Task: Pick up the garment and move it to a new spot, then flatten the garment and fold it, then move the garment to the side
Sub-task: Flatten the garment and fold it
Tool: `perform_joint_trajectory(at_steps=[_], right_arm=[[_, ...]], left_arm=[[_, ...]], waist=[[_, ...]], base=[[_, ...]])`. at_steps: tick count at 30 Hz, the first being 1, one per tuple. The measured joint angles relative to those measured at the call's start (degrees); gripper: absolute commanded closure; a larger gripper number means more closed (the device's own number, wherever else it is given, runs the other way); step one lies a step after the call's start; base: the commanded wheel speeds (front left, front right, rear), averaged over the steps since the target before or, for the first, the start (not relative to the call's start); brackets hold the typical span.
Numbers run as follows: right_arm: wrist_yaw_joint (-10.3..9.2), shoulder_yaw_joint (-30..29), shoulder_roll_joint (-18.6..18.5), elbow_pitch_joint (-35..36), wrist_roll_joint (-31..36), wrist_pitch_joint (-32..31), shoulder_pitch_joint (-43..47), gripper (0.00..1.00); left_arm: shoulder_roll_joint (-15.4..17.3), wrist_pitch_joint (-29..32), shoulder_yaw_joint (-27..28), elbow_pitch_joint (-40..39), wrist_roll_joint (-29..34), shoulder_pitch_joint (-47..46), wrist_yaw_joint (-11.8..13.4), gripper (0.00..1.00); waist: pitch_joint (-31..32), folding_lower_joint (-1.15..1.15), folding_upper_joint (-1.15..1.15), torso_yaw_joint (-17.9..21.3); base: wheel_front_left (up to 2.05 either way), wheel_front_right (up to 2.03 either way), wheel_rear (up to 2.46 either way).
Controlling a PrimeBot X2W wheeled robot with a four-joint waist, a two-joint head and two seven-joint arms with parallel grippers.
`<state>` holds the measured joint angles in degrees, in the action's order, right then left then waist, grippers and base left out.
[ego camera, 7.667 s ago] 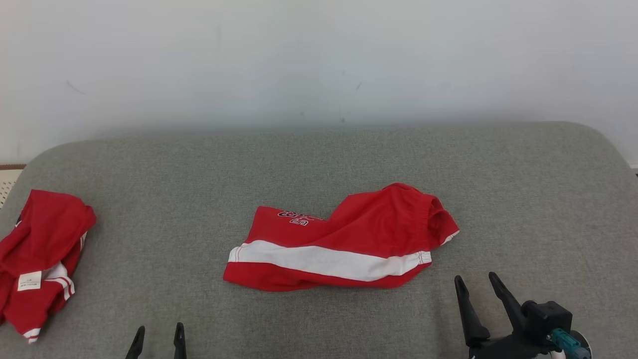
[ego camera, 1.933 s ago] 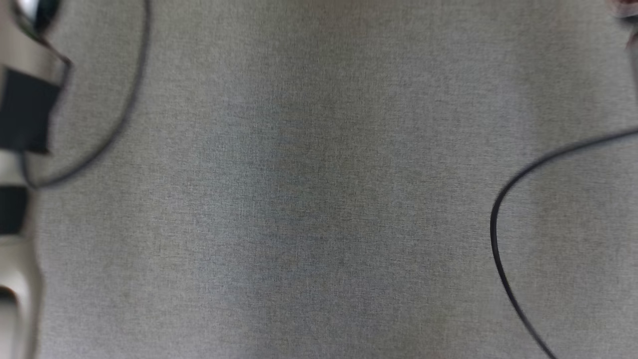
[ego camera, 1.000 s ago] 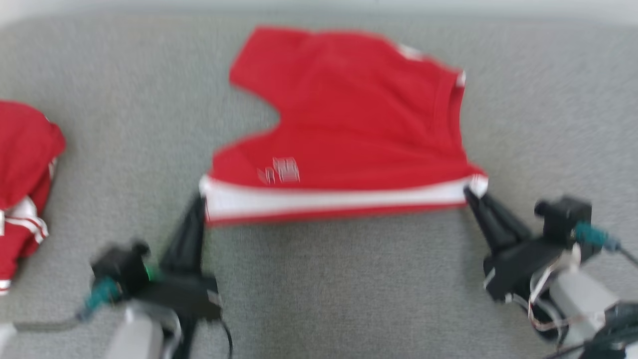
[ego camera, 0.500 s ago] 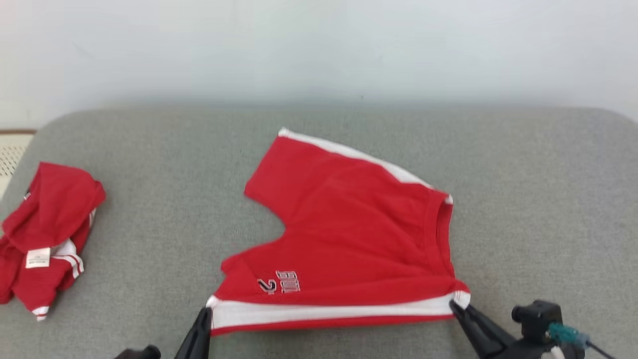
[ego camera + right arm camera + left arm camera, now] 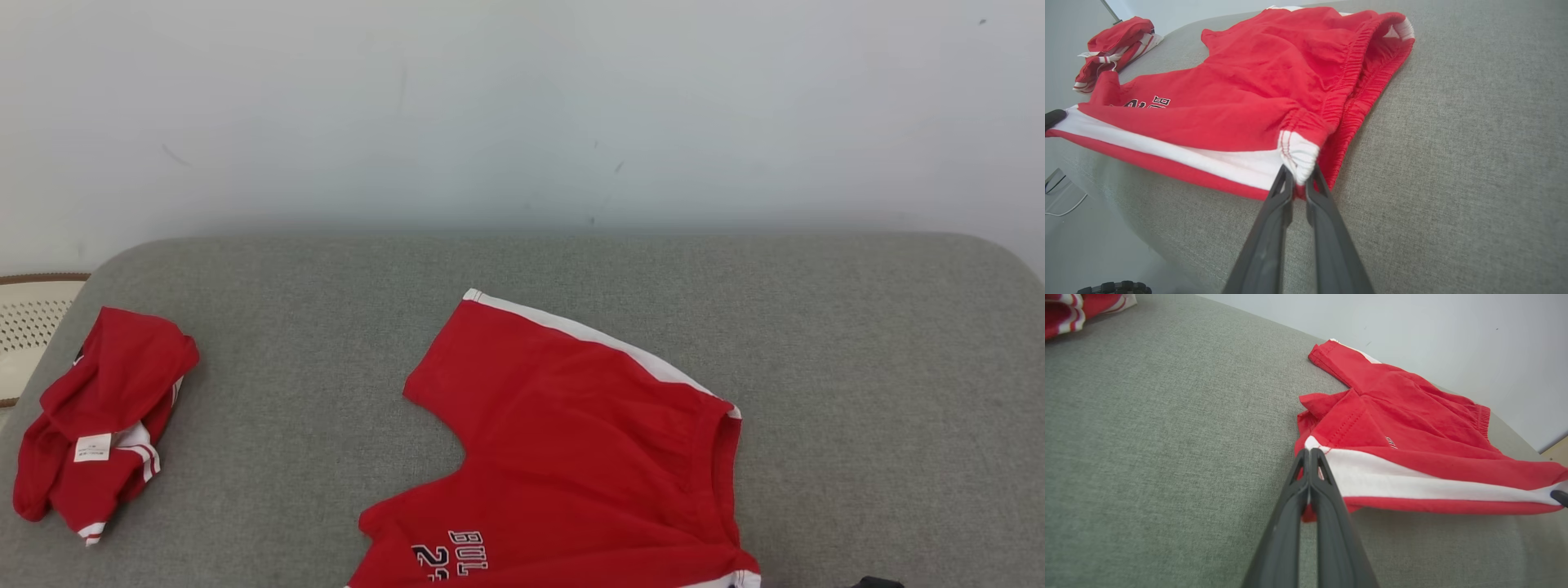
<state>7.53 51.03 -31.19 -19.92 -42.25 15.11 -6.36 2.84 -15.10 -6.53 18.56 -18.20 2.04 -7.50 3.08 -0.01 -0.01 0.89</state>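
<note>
The garment (image 5: pixel 571 457) is a pair of red shorts with white side stripes and dark lettering, spread on the grey cushioned surface (image 5: pixel 326 286) and running off the head view's bottom edge. In the left wrist view my left gripper (image 5: pixel 1309 454) is shut on the near leg-hem corner of the garment (image 5: pixel 1412 428). In the right wrist view my right gripper (image 5: pixel 1298 175) is shut on the white waistband corner of the garment (image 5: pixel 1249 81). The near striped edge hangs stretched between the two grips, slightly off the surface.
A second red garment (image 5: pixel 98 425) lies crumpled at the surface's left end, beside a white perforated basket (image 5: pixel 28 327). A pale wall rises behind. The surface's front edge drops to a floor with a white cable (image 5: pixel 1061 204). Bare grey surface extends right.
The head camera has tilted up, so the garment sits lower in the picture and both grippers have slid off its bottom edge. Both grips on the garment's near corners have held.
</note>
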Motion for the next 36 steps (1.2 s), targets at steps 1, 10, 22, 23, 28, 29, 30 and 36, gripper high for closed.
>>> perform_joint_trajectory(at_steps=[1, 10, 22, 23, 28, 29, 30, 36], right_arm=[[0.0, 0.3, 0.0, 0.0, 0.0, 0.0, 0.3, 1.0], [0.0, -2.4, 0.7, 0.9, 0.2, 0.0, 0.4, 1.0], [0.0, -11.7, 5.9, 3.2, -1.0, 0.0, -9.7, 1.0], [0.0, -12.6, 6.4, 3.2, -1.0, 0.0, -10.7, 1.0], [0.0, -15.1, 8.7, 3.5, -1.1, 0.0, -14.7, 1.0], [-0.01, -15.5, 9.2, 3.5, -1.2, 0.0, -15.5, 1.0], [-0.01, -15.5, 9.2, 3.5, -1.2, 0.0, -15.5, 1.0], [-0.01, -16.6, 11.4, 3.4, -1.4, 0.0, -19.3, 1.0]], left_arm=[[0.0, 0.0, 0.0, 0.0, 0.0, 0.4, 0.0, 1.0], [0.0, 0.0, 1.8, -5.7, 1.1, -2.5, 0.0, 1.0], [3.1, 0.0, 0.1, -1.5, 3.6, -25.2, 0.0, 1.0], [3.2, 0.0, -0.4, -0.8, 3.7, -27.5, 0.0, 1.0], [3.4, 0.0, -2.8, 4.8, 4.2, -36.7, 0.0, 1.0], [3.6, 0.0, -3.5, 5.9, 4.2, -38.2, 0.0, 1.0], [3.6, 0.0, -3.5, 5.9, 4.2, -38.2, 0.0, 1.0], [4.2, 0.0, -5.7, 10.9, 4.5, -45.9, 0.0, 1.0]], waist=[[0.1, 0.0, 0.01, 0.0], [-0.9, 0.01, 0.0, 0.0], [-8.2, 0.02, 0.01, 0.7], [-9.2, 0.02, 0.01, 0.8], [-14.5, 0.03, 0.02, 1.7], [-15.6, 0.03, 0.02, 1.9], [-15.6, 0.03, 0.02, 1.9], [-21.6, 0.03, 0.02, 3.7]], base=[[0.0, 0.0, 0.0], [0.0, 0.0, 0.0], [0.0, 0.0, 0.0], [0.0, 0.0, 0.0], [0.0, 0.0, 0.0], [0.0, 0.0, 0.0], [0.0, 0.0, 0.0], [0.0, 0.0, 0.0]])
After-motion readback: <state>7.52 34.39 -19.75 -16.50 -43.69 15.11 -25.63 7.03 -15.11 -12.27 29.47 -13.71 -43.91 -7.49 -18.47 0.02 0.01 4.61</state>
